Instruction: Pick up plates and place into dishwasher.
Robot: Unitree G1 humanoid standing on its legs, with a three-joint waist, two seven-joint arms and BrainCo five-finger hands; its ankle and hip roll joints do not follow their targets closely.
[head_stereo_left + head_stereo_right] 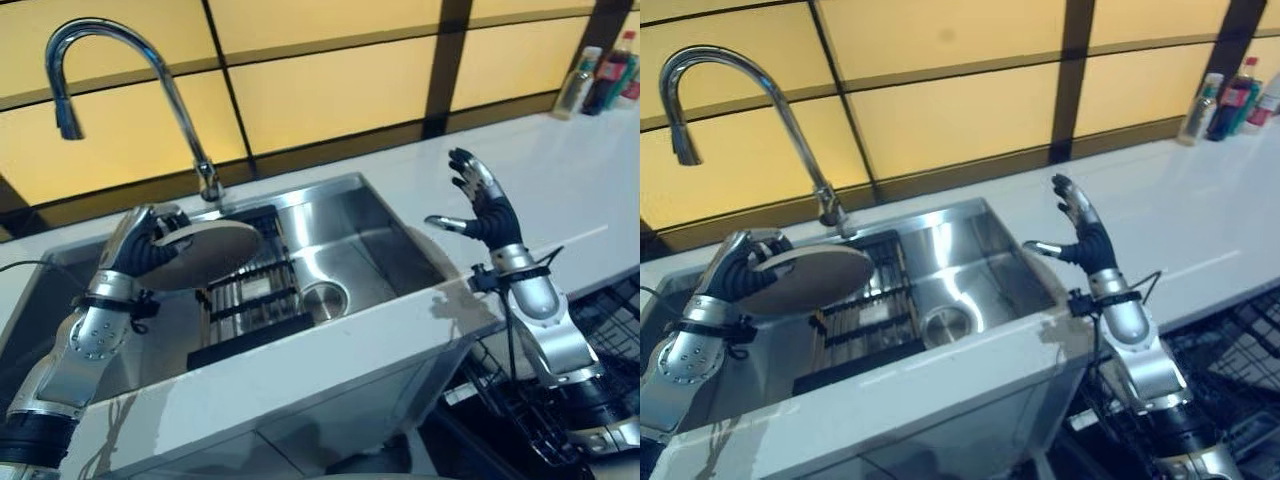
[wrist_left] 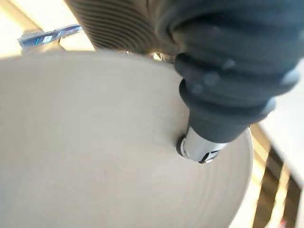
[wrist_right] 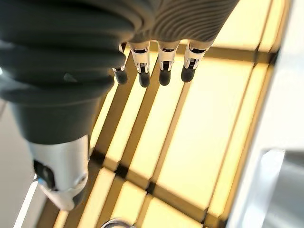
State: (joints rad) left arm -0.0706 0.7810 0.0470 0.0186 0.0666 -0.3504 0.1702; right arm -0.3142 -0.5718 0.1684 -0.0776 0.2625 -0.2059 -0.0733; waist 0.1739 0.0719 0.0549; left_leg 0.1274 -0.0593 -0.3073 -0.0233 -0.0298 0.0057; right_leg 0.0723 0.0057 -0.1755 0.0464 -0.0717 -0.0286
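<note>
At left of frame, over the sink point(image 1: 395, 265), the left hand point(image 1: 140, 245) clamps a plate point(image 1: 205, 252) held tilted; at lower right lies the dishwasher rack point(image 1: 520, 410), beyond the empty, spread-fingered right hand point(image 1: 485, 205).

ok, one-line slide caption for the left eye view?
Left hand holds a plate over the sink; right hand open above the counter.

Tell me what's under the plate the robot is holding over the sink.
Under the plate, pinched by the left robot hand, sits a dark slatted rack in the sink. The plate hides the rack's part beneath it.
</note>
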